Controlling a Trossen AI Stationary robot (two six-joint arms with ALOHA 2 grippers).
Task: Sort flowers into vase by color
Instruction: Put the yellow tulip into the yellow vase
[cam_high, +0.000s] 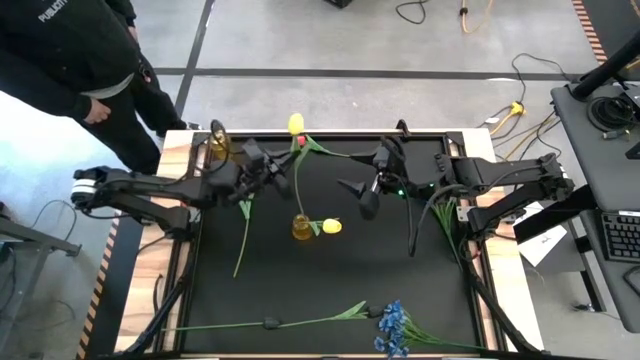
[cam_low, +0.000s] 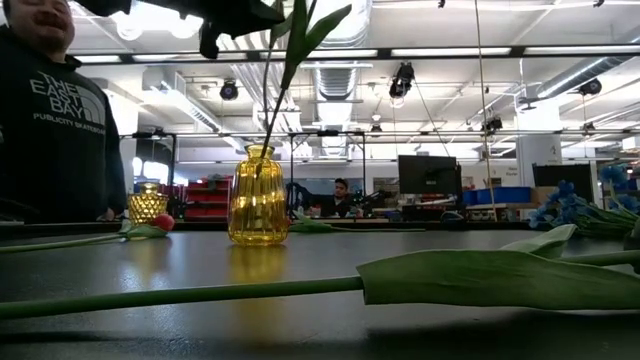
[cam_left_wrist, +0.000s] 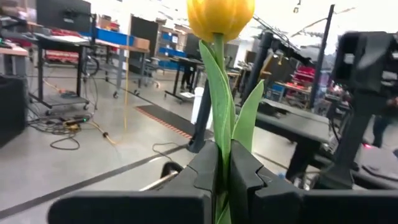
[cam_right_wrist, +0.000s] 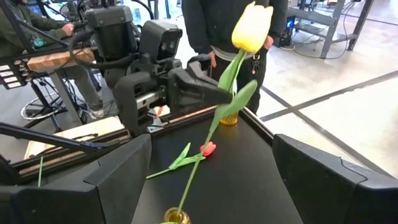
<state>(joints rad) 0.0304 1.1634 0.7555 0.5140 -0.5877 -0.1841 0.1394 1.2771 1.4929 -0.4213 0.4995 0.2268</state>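
Note:
My left gripper (cam_high: 289, 177) is shut on a yellow tulip (cam_high: 296, 124), whose head (cam_right_wrist: 252, 28) stands high above the table. The tulip's stem (cam_low: 270, 95) slants down into the amber glass vase (cam_high: 301, 228) at the table's middle. My right gripper (cam_high: 362, 196) hangs open just right of that stem and touches nothing. Another yellow tulip head (cam_high: 331, 226) shows at the vase's right side. A red tulip (cam_right_wrist: 208, 148) lies flat on the table toward the far edge. Blue blossoms (cam_high: 394, 329) lie at the near edge. My left gripper pinches the tulip's stem and leaves (cam_left_wrist: 221, 163) between its two fingers, about halfway up the stem (cam_right_wrist: 216, 107). The fingers come level from the table's left and lie across the stem. The tulip stands tilted, head leaning toward the far edge, with its lower end in the vase's mouth (cam_low: 258, 150).
A second amber vase (cam_high: 219, 141) stands at the far left corner. A long green-stemmed flower (cam_high: 270, 322) lies along the near edge, and another stem (cam_high: 242, 240) lies left of the middle vase. A person (cam_high: 70, 50) stands beyond the far left corner.

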